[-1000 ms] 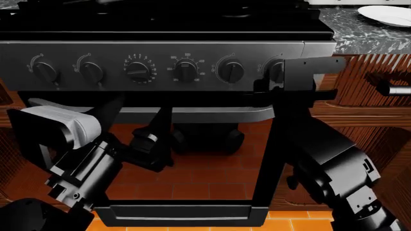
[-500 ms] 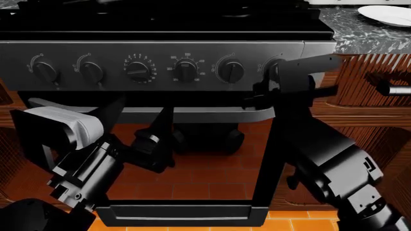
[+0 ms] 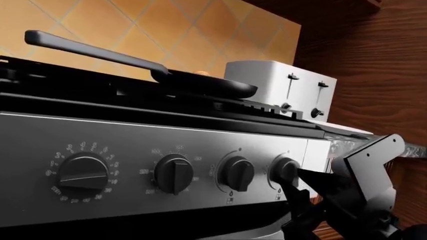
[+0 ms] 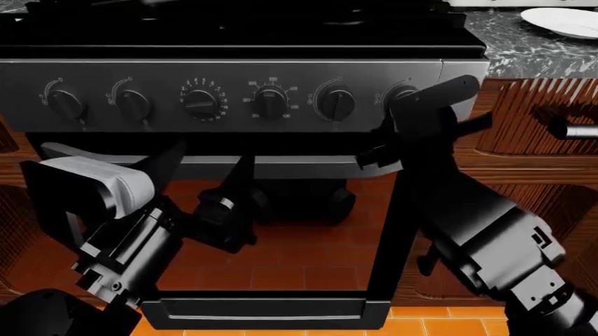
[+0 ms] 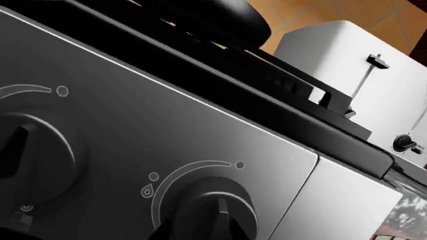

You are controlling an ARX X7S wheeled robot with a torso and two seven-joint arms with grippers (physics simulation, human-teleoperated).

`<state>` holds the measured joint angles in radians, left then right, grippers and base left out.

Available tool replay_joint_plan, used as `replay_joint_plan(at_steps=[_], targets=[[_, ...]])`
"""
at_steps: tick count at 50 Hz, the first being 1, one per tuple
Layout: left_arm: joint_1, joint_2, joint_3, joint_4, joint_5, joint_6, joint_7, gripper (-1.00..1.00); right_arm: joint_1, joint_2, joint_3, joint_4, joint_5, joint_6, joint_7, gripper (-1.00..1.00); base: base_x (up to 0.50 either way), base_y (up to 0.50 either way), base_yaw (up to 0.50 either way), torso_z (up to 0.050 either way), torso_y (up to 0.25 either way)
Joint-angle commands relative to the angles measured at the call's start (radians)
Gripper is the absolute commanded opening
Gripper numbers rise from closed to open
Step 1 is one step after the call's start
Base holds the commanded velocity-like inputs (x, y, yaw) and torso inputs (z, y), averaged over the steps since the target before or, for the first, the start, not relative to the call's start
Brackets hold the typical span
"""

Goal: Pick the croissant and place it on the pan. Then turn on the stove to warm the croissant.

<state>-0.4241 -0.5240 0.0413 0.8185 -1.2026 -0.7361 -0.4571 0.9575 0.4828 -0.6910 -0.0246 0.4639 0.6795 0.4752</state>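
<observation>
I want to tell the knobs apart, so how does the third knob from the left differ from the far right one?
In the head view, the third knob is ringed by a full dial of printed numbers; the far right knob has only a thin arc. The third knob stands clear, while the right gripper is at the far right knob, partly hiding it. Both are round, dark, and on the stove front panel.

One stove (image 4: 234, 42); six knobs (image 4: 270, 103); one pan (image 3: 200, 82); one toaster (image 3: 280, 87); one plate (image 4: 561, 21).
</observation>
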Motion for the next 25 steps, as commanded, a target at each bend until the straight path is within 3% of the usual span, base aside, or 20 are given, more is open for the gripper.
replay_joint_plan(at_steps=[1,25], targets=[[0.002,0.0,0.007,-0.002,0.006,0.004,0.001,1.0,0.055,0.039,-0.04,-0.01,-0.092,0.014,-0.018,-1.0,0.0,0.0,0.0,0.0,0.0],[0.001,-0.005,0.017,-0.005,0.005,0.011,0.0,1.0,0.093,0.092,-0.173,-0.037,-0.205,0.044,-0.055,-1.0,0.0,0.0,0.0,0.0,0.0]])
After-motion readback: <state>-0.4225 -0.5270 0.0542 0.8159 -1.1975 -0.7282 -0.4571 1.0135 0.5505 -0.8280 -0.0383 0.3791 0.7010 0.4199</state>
